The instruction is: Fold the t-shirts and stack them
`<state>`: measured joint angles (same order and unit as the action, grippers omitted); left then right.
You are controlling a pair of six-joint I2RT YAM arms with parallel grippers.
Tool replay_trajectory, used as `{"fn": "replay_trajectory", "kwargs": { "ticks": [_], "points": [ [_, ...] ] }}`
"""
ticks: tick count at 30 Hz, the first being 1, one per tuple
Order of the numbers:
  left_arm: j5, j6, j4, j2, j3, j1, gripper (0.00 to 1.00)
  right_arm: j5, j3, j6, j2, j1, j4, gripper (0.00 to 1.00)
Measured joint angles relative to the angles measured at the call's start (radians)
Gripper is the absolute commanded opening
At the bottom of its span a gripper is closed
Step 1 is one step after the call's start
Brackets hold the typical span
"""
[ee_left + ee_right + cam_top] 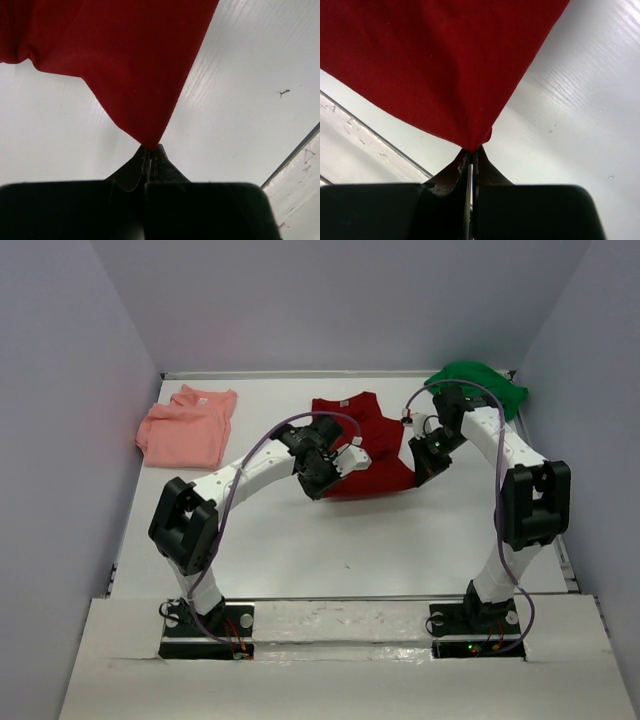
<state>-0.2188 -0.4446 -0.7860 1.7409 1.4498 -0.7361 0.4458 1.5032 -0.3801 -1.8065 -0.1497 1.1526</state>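
We have the left gripper (150, 148) pinched tight on one near corner of the red shirt (368, 435). The right gripper (473, 151) is pinched the same way on the other. The shirt sits mid-table, toward the back. The pink shirt (187, 427) lies by the left edge, and the green shirt (478, 380) is bunched in the far right corner. The near half of the white table (330, 550) gives us open room, with pale walls (60, 440) on three sides.

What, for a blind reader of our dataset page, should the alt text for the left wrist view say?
A corner of a dark red soft cloth t-shirt is pinched between the left arm's shut black fingers at bottom centre, the cloth spreading up and left across the frame. Beneath it lies a white table, a small dark speck at right.
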Motion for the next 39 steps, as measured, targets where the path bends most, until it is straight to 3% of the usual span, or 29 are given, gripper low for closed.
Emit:
{"fn": "replay_trajectory", "kwargs": {
  "ticks": [12, 32, 39],
  "points": [
    [-0.017, -0.022, -0.048, -0.074, -0.013, 0.000, 0.00, 0.008, -0.011, -0.029, 0.106, 0.000, 0.077, 0.00],
    [0.129, -0.026, -0.087, -0.021, 0.248, 0.001, 0.00, -0.015, 0.208, -0.065, 0.107, 0.000, 0.134, 0.00],
    [0.197, -0.021, -0.070, 0.002, 0.275, 0.005, 0.00, -0.020, 0.261, -0.047, 0.076, 0.000, 0.091, 0.00]
  ]
}}
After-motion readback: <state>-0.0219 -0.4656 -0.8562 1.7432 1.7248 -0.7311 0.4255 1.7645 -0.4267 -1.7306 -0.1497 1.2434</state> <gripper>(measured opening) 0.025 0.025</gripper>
